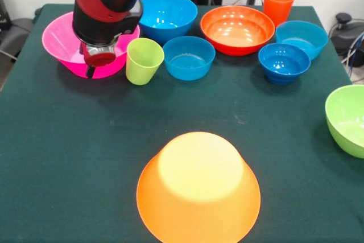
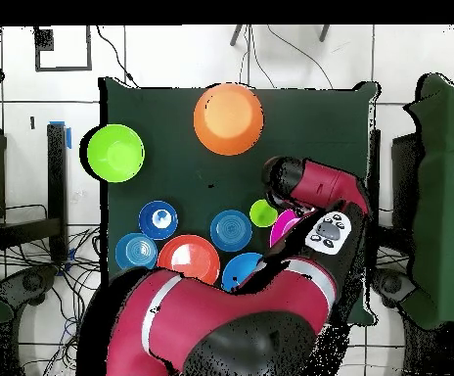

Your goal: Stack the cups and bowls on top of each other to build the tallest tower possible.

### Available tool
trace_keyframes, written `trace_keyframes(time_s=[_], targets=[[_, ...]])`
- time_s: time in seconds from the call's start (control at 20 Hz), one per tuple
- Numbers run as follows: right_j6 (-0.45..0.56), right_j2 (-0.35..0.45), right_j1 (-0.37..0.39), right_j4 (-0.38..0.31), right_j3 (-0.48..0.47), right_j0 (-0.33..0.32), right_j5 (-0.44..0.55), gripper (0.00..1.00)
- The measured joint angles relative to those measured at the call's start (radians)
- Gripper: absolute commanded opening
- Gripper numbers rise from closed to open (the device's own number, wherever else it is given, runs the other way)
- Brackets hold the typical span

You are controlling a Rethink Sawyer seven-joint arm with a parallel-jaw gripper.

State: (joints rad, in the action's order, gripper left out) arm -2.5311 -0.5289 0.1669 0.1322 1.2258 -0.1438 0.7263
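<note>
Stacking is barely begun in the front view: only the inverted light-orange bowl (image 1: 198, 189) stands at the surface's near edge, nothing on it. The gripper (image 1: 98, 64) hangs over the pink bowl (image 1: 62, 44); its state cannot be told. Overhead, every other bowl is seen lying separately.

the arm (image 1: 108, 9) covered the middle of the pink bowl (image 1: 60, 41) in the front view, and overhead only a sliver of that bowl (image 2: 283, 225) showed. whether the gripper (image 1: 94, 66) was open or closed could not be told. the green bowl (image 1: 348, 119) ran off the right edge, the upside-down orange bowl (image 1: 199, 192) off the bottom. overhead, the orange cup sat out of sight under the arm.
</note>
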Motion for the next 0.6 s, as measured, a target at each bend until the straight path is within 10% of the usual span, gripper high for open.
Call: trace_keyframes(time_s=[0.15, 0.2, 0.6], targets=[[0.0, 0.002, 0.0, 0.0, 0.0, -0.007, -0.007, 1.0], [0.0, 0.008, 0.002, 0.0, 0.0, -0.017, -0.017, 0.0], [0.0, 0.022, 0.016, -0.001, 0.002, -0.033, -0.024, 0.0]])
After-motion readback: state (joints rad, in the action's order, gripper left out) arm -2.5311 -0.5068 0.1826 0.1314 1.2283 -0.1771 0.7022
